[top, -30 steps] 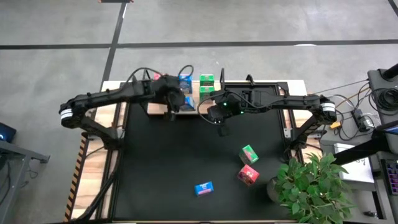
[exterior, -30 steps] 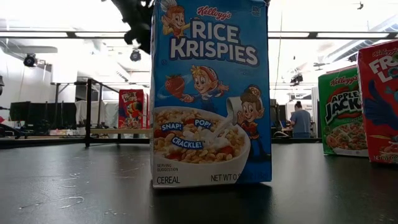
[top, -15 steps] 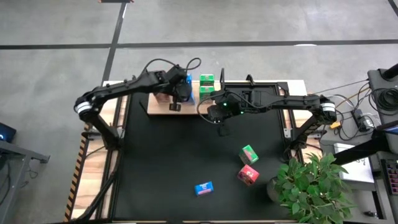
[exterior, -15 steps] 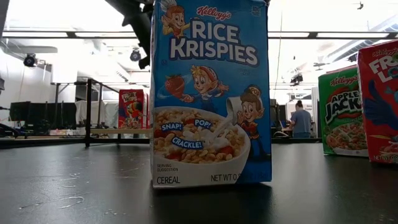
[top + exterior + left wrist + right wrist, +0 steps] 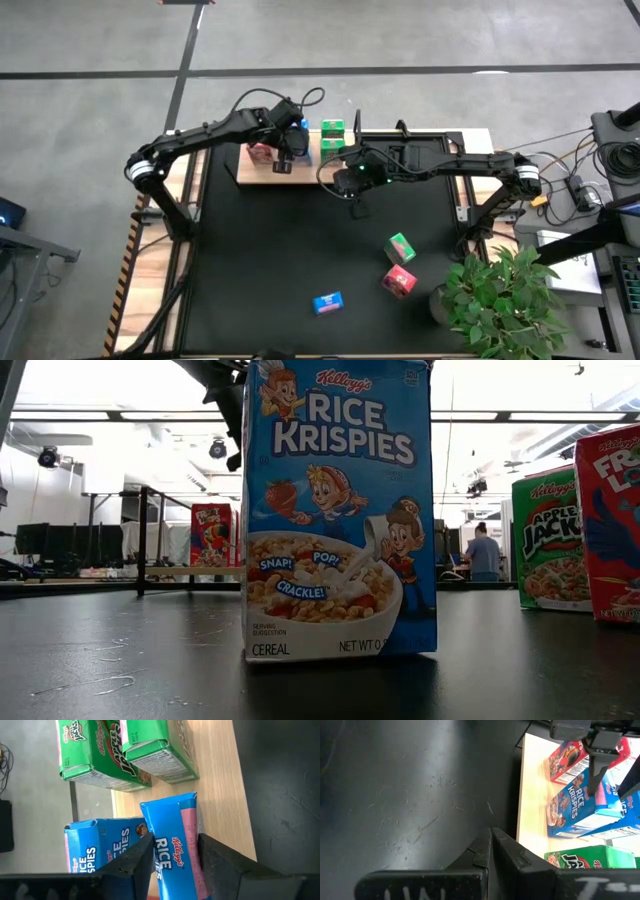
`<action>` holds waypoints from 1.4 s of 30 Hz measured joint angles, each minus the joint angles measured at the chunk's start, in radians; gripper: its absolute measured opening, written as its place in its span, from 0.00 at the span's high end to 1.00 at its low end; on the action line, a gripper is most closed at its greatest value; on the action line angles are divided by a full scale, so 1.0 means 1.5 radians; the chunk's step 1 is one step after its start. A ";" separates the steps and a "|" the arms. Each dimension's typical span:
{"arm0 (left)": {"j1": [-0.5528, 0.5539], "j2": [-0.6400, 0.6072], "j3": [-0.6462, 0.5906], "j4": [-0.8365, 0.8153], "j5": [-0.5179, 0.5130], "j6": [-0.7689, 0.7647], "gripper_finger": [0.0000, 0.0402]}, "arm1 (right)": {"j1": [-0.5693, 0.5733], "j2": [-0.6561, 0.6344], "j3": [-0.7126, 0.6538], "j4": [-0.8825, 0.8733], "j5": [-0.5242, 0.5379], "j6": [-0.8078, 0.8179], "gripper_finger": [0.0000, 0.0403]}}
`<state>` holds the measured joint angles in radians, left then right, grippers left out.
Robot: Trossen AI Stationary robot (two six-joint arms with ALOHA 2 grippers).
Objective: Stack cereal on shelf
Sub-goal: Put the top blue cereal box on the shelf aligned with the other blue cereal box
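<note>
Left tool [image 5: 175,855] shifted shelfward; blue cereal box [image 5: 175,845] between fingers.

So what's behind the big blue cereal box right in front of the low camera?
Behind the blue box part of a dark robot arm sticks out, and a red box sits far back. Anything directly behind the box is covered, so it can't be seen.
</note>
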<state>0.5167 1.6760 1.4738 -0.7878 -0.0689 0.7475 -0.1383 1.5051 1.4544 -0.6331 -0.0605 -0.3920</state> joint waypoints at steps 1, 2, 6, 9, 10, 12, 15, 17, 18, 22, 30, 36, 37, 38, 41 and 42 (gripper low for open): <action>0.000 0.000 0.000 0.000 0.000 -0.001 0.64 | 0.000 0.000 0.000 0.000 0.000 0.000 0.98; 0.000 0.000 -0.001 0.000 0.000 -0.002 0.62 | 0.000 0.000 0.000 0.000 0.000 0.000 0.98; 0.001 0.000 -0.001 0.001 0.000 -0.003 0.55 | 0.000 0.000 0.000 0.000 0.000 0.000 0.98; 0.001 0.000 -0.001 0.001 0.000 0.001 0.51 | 0.000 0.000 0.000 0.000 0.000 0.000 0.98; 0.001 0.000 -0.001 0.001 0.000 0.002 0.50 | 0.000 0.000 0.000 0.000 0.000 0.000 0.98; 0.001 0.000 0.006 -0.016 0.000 0.002 0.49 | 0.000 0.000 0.000 0.000 0.000 0.004 0.98; -0.004 -0.001 0.041 -0.070 0.000 -0.009 0.49 | 0.000 0.000 0.000 -0.002 0.000 0.010 0.98; -0.009 -0.004 0.067 -0.096 0.003 -0.029 0.49 | 0.000 0.000 0.000 -0.005 0.000 0.010 0.98; -0.010 -0.006 0.075 -0.100 0.007 -0.040 0.49 | 0.000 0.000 0.000 -0.005 0.000 0.014 0.98; -0.011 -0.013 0.074 -0.072 0.041 -0.063 0.53 | 0.000 0.000 0.000 -0.006 0.000 0.031 0.98; -0.004 -0.017 0.018 0.016 0.023 -0.058 0.84 | 0.002 0.000 -0.021 0.000 0.005 0.046 0.98; -0.001 -0.056 -0.024 0.031 0.013 -0.096 0.98 | 0.002 -0.004 -0.064 0.054 0.006 0.046 0.98; -0.002 -0.074 -0.032 0.030 0.006 -0.105 0.97 | 0.002 -0.006 -0.068 0.061 0.006 0.046 0.98; -0.002 -0.095 -0.040 0.034 0.004 -0.115 0.97 | 0.002 -0.008 -0.072 0.064 0.006 0.045 0.98; -0.003 -0.165 -0.089 0.077 0.040 -0.131 0.99 | 0.001 -0.010 -0.077 0.082 0.006 0.039 0.98; -0.003 -0.185 -0.112 0.105 0.053 -0.133 0.99 | 0.000 -0.010 -0.078 0.083 0.006 0.036 0.98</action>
<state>0.5119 1.3982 1.3055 -0.6300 0.0105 0.5475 -0.1379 1.4902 1.3375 -0.5079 -0.0517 -0.3375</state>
